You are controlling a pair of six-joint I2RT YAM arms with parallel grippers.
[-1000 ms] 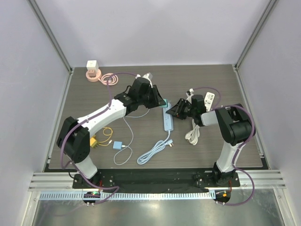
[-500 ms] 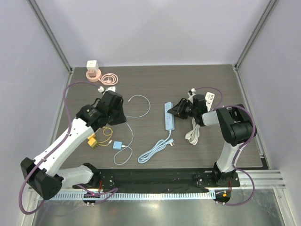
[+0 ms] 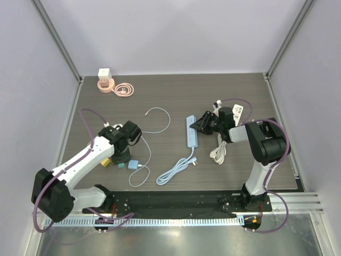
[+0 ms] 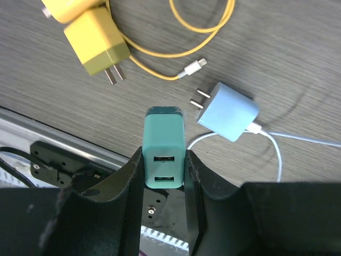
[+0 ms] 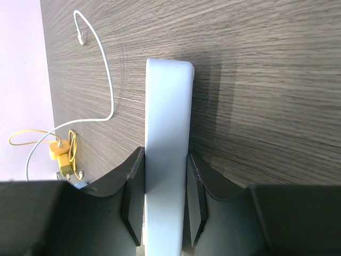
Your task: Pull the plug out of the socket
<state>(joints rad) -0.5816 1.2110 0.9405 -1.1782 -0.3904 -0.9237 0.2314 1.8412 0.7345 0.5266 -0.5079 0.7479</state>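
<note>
Across the table (image 3: 240, 96), the widest gap that matters is between the strip (image 3: 191, 132) at the middle and the plug, well apart from it near the front-left corner. The strip lies flat with its long axis running from the far side toward me, and its cord trails off the near end. My right gripper (image 3: 201, 124) is clamped across the width of its far end, pinning it from the right.

My left gripper (image 4: 164, 160) is closed on the teal plug (image 4: 164, 152), a finger on each flat side. The USB ports face back at my wrist and the prong end points away toward the tabletop. It does not touch the wood.

From this I judge the plug is already free of the strip, so the next move falls to my left arm, the only one near it. Just beyond the plug's tip lie a yellow charger (image 4: 96, 48) to one side and a blue charger (image 4: 228, 111) to the other. A bare patch lies between them, straight ahead of the plug, and that looks the safest spot to set it down.
</note>
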